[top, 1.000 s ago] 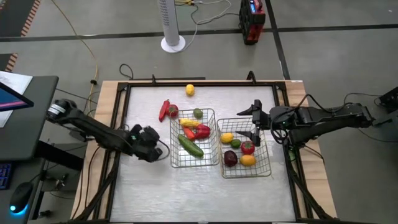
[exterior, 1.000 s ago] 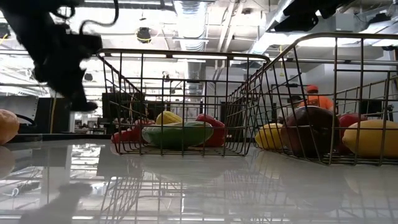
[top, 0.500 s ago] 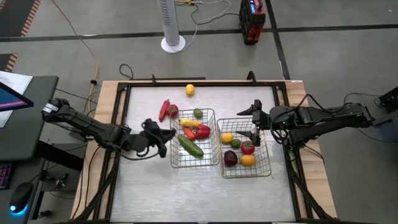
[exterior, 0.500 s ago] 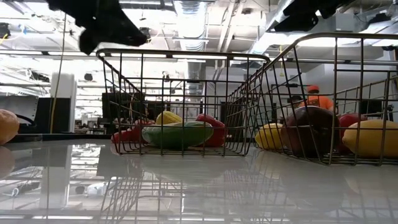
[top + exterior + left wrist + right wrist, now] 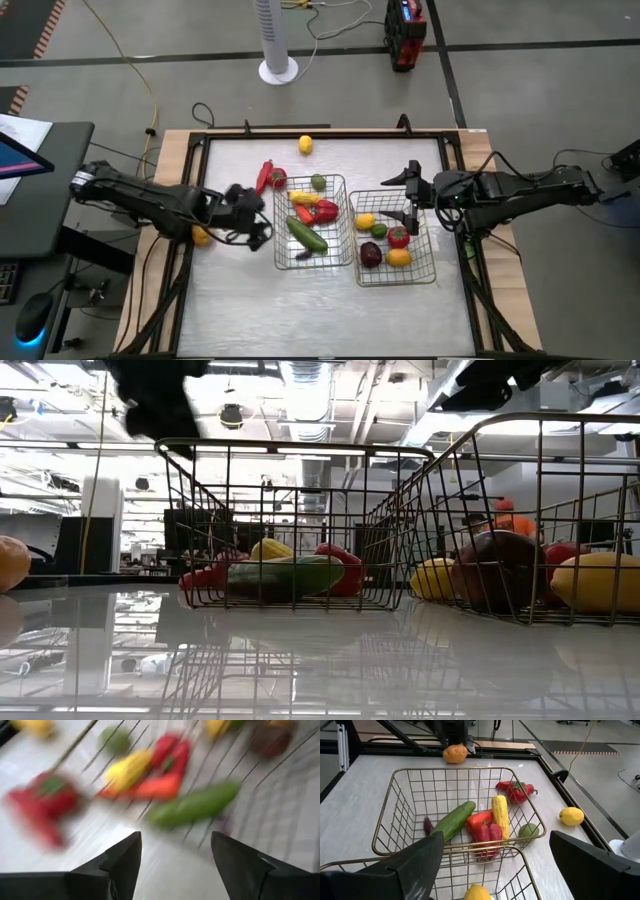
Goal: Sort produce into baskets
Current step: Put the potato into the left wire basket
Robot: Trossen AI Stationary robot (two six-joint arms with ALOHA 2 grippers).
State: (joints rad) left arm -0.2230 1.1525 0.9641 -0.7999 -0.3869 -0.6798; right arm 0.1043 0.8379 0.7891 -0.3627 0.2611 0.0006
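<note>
The two wire baskets stand mid-table. The left basket (image 5: 279, 250) holds a cucumber (image 5: 307, 235), red peppers, a yellow piece, a lime and a small dark purple piece (image 5: 428, 825). The right basket (image 5: 430, 265) holds lemons, a lime, a red tomato and a plum (image 5: 370, 256). My left gripper (image 5: 175, 840) hangs open and empty above the left basket's left rim (image 5: 262, 222). My right gripper (image 5: 412, 195) is open over the right basket's far edge.
Loose produce lies on the table. A red pepper (image 5: 268, 178) is beyond the left basket, a lemon (image 5: 305, 144) sits near the far edge, and an orange piece (image 5: 201, 236) lies by the left edge under my left arm. A raised black frame borders the table.
My left gripper has risen from low near the table's left side, gone toward the left basket and opened over its left rim. A small dark purple piece now shows inside that basket, beside the cucumber.
</note>
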